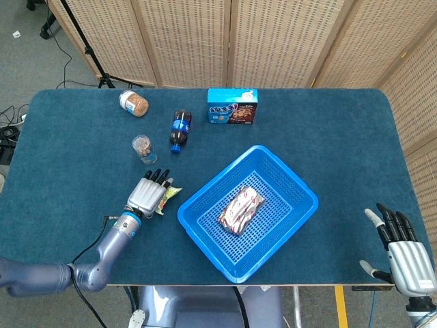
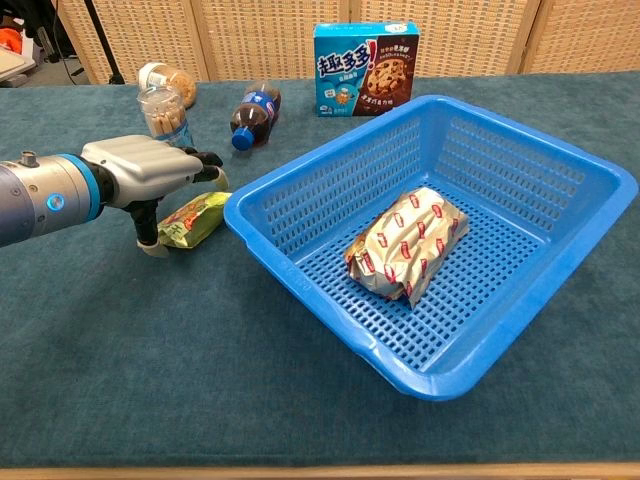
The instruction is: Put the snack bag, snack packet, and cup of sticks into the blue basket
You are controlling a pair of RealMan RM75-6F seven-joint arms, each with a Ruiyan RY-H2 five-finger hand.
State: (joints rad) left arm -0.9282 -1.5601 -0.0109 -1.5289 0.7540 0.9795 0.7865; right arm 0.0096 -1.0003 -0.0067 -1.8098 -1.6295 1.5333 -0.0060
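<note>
The blue basket (image 1: 300, 205) (image 2: 560, 160) sits at centre right and holds the silver snack bag (image 1: 241, 209) (image 2: 409, 243). Left of the basket lies the green-yellow snack packet (image 1: 168, 196) (image 2: 197, 217). My left hand (image 1: 149, 193) (image 2: 140, 172) hovers directly over the packet with fingers spread, its thumb down beside the packet's left end, and it holds nothing. The clear cup of sticks (image 1: 143, 147) (image 2: 163, 108) stands upright further back. My right hand (image 1: 401, 247) is open at the table's front right corner, seen only in the head view.
A cola bottle (image 1: 179, 129) (image 2: 255, 113) lies on its side behind the basket's left corner. A blue cookie box (image 1: 232, 106) (image 2: 365, 55) stands at the back. A jar (image 1: 134, 103) lies at the back left.
</note>
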